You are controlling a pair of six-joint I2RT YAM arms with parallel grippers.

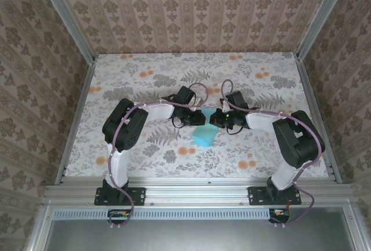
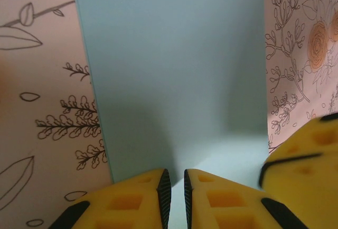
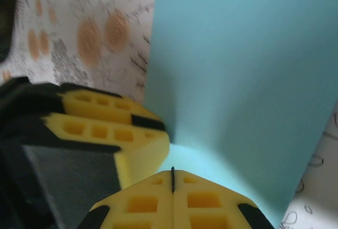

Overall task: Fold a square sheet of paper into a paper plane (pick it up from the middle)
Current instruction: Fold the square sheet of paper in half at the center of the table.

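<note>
The square sheet of paper (image 1: 204, 136) lies turquoise side up at mid-table, and its far part is between my two grippers. My left gripper (image 1: 196, 117) comes in from the left. In the left wrist view its yellow jaws (image 2: 174, 179) stand a narrow slit apart, with pale paper (image 2: 174, 70) rising into the slit. My right gripper (image 1: 215, 117) faces it from the right. Its jaws (image 3: 172, 173) are pressed fully together, tips at the lifted paper (image 3: 237, 70). The left gripper's fingers (image 3: 142, 144) sit right beside them.
The floral tabletop (image 1: 139, 77) spreads around the sheet, closed in by patterned walls and a metal rail (image 1: 197, 190) at the near edge. Both arms bend inward from their bases, and their elbows (image 1: 124, 123) (image 1: 298, 135) stand out to either side.
</note>
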